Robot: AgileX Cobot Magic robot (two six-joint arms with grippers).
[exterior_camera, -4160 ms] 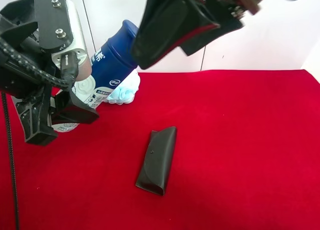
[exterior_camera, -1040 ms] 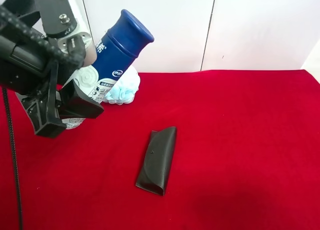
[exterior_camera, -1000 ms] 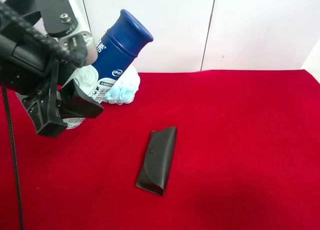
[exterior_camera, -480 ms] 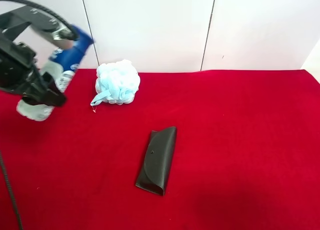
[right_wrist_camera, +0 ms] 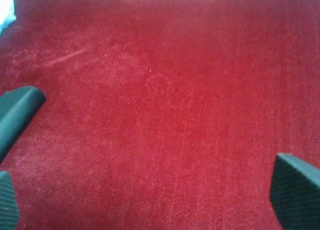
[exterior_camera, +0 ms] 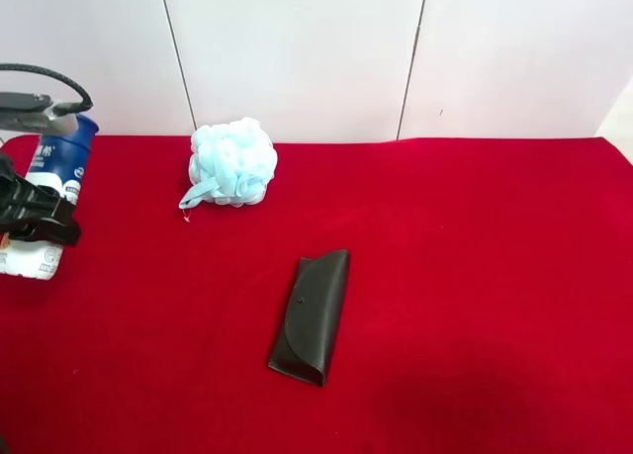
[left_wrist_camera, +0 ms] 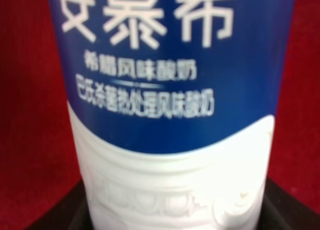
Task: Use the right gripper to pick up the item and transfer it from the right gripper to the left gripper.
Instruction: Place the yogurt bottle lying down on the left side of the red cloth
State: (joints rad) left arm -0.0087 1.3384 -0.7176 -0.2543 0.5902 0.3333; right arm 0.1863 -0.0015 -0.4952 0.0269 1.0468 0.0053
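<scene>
The item, a bottle with a white lower body and a dark blue upper part, is held nearly level at the far left edge of the exterior high view. My left gripper is shut around its white lower body; whether its base touches the cloth is unclear. In the left wrist view the bottle fills the picture, with the black jaws of the left gripper at both lower corners. My right gripper is wide open and empty above bare red cloth, and it is out of the exterior high view.
A light blue mesh bath sponge sits at the back of the red cloth, near the white wall. A flat black glasses case lies in the middle. A pale edge of the sponge shows in the right wrist view.
My left gripper has swung the bottle left and down, from tilted and close to the camera to nearly level at the table's left edge. The right arm has left the exterior high view.
</scene>
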